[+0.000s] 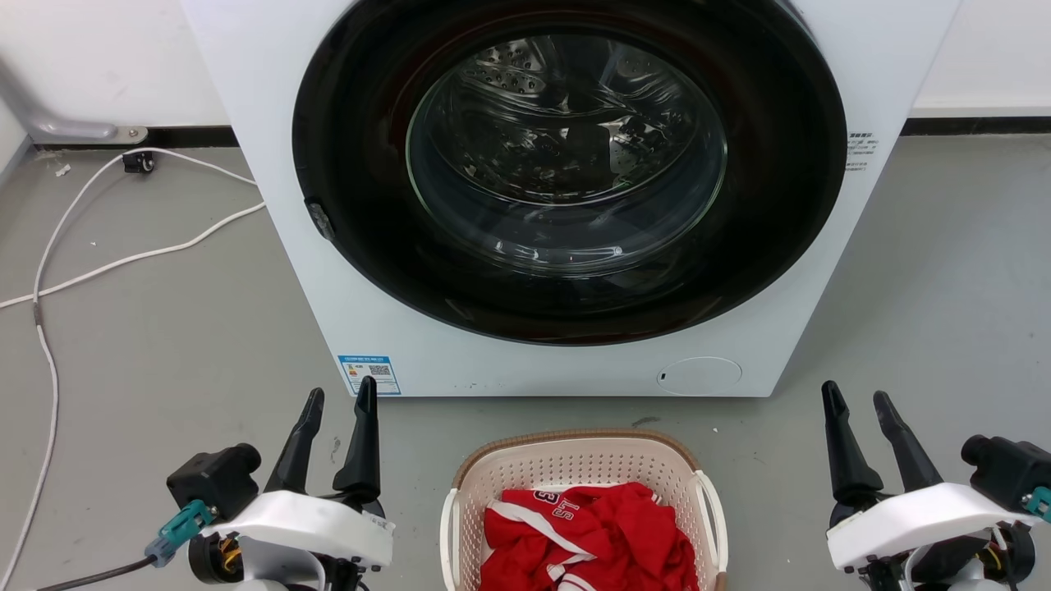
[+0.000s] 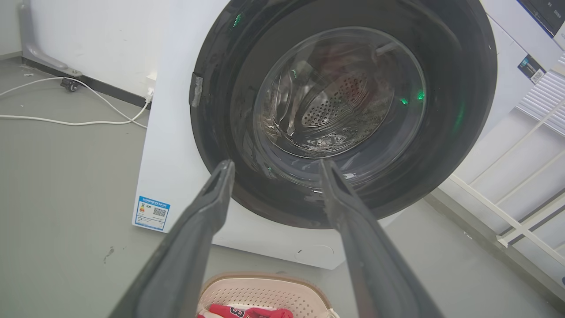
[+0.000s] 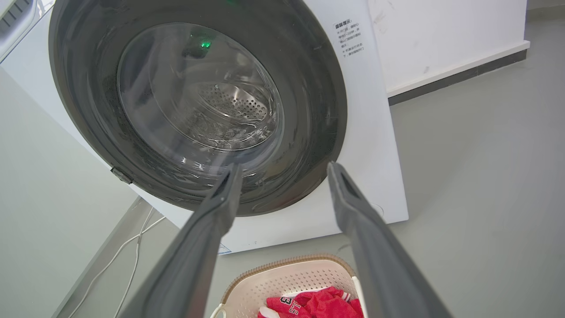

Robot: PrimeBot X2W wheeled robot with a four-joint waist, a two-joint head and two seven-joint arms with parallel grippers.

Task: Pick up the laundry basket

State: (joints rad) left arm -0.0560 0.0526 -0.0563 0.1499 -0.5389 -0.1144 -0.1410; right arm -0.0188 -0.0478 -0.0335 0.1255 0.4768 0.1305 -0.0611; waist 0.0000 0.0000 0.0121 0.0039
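The laundry basket [image 1: 575, 464] is cream-white perforated plastic with a brown rim and white side handles. It sits on the floor at the bottom centre of the head view, with red clothing [image 1: 587, 533] inside. My left gripper [image 1: 339, 398] stands open to the basket's left, clear of it. My right gripper [image 1: 858, 394] stands open to its right, also apart from it. Each wrist view shows the basket [image 2: 265, 293] [image 3: 287, 276] low between that arm's spread fingers, with my left gripper [image 2: 274, 164] and right gripper [image 3: 282, 167] holding nothing.
A white front-loading washing machine [image 1: 566, 197] with a dark round glass door, closed, stands just behind the basket. White cables [image 1: 123, 254] trail over the grey floor at the left. A white rack [image 2: 525, 185] stands to the machine's right.
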